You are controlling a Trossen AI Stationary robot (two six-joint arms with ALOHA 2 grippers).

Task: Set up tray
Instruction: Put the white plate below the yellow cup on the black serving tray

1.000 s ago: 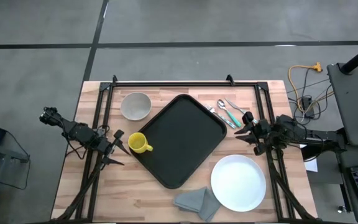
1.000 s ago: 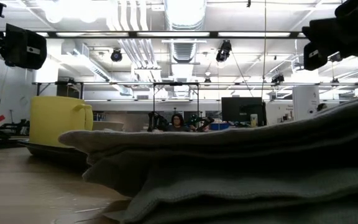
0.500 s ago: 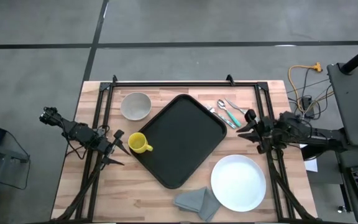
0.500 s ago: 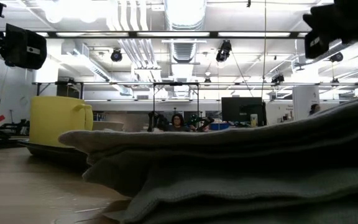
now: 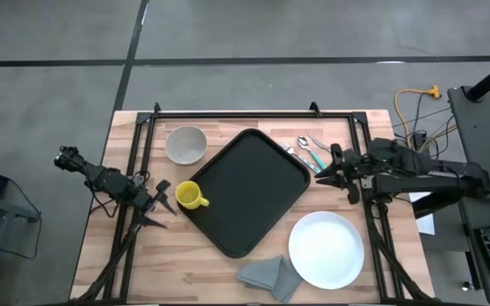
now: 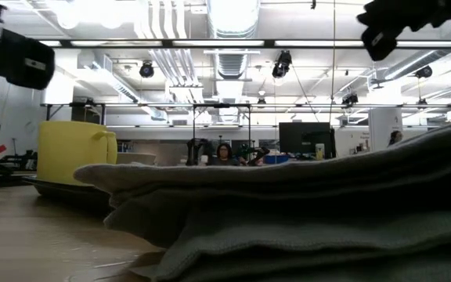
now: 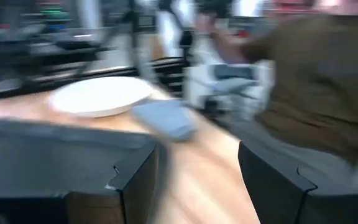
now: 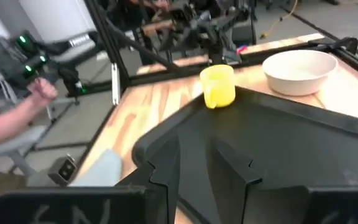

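Observation:
The black tray (image 5: 247, 191) lies turned on the table's middle, also seen in the right wrist view as tray (image 8: 278, 143). A yellow mug (image 5: 190, 195) stands upright at the tray's left corner. Whether its base is on the rim or beside it, I cannot tell. My left gripper (image 5: 162, 204) is open just left of the mug, and its fingers are spread wide in its wrist view (image 7: 197, 180). My right gripper (image 5: 328, 170) is nearly shut above the table's right part, between the tray's right corner and the cutlery (image 5: 311, 151). It looks across the tray toward the mug (image 8: 218, 87).
A pale bowl (image 5: 185, 144) sits far-left on the table and a white plate (image 5: 327, 249) near-right. A folded grey napkin (image 5: 269, 276) lies at the near edge and fills the low view as napkin (image 6: 304, 211). A black frame runs along the table's sides. A person (image 7: 309, 81) stands beyond the table.
My right gripper has moved toward the table's left, closer to the cutlery and the tray's right corner, and has risen in the low view. Nothing on the table has moved.

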